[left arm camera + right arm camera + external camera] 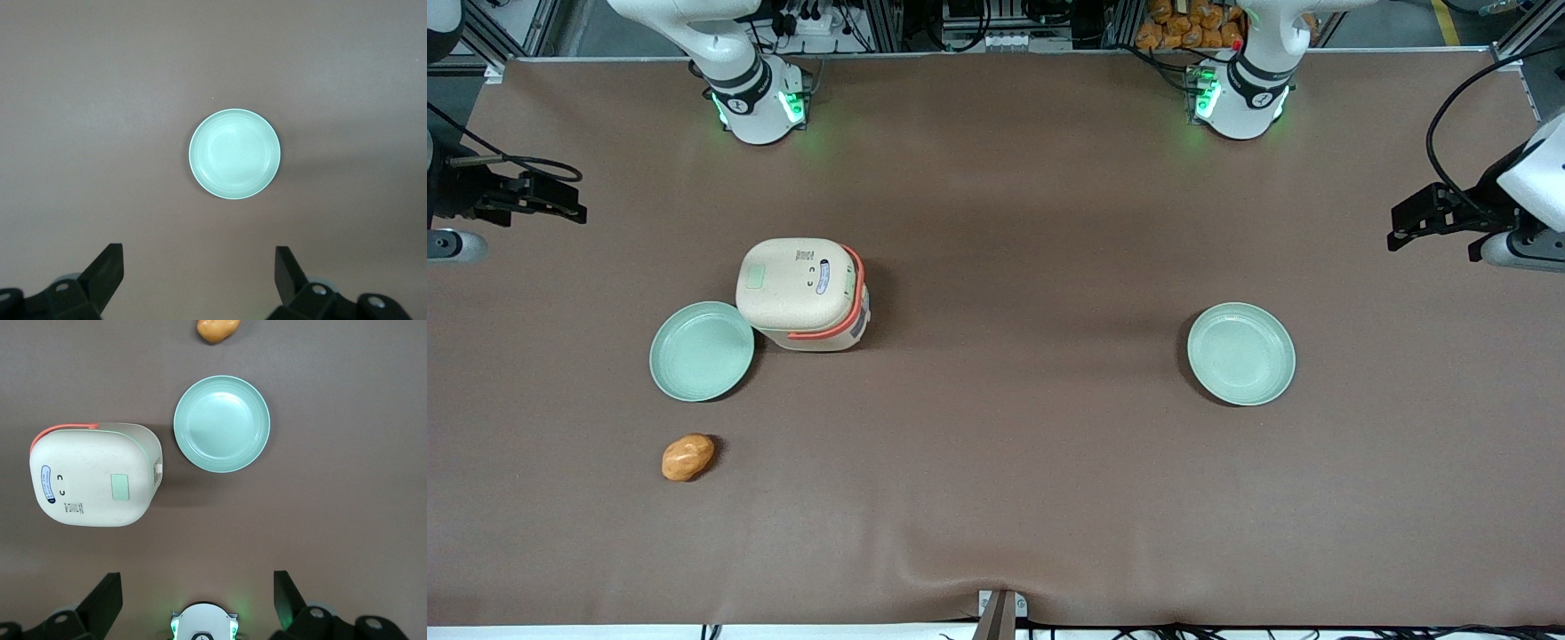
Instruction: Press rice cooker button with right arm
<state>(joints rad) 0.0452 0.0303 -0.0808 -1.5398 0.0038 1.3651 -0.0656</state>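
Observation:
The cream rice cooker (800,293) stands with its lid shut and its orange-red handle band on the side toward the parked arm. The pale green button (755,276) sits on the lid, on the side toward the working arm's end. Cooker (93,477) and button (119,487) also show in the right wrist view. My right gripper (560,197) hangs high at the working arm's end of the table, well apart from the cooker and farther from the front camera. It is open (197,587) and empty, its fingers (107,599) wide apart.
A pale green plate (701,350) lies against the cooker, nearer the front camera; it also shows in the right wrist view (221,423). An orange lump (687,457) lies nearer still. A second plate (1240,353) lies toward the parked arm's end.

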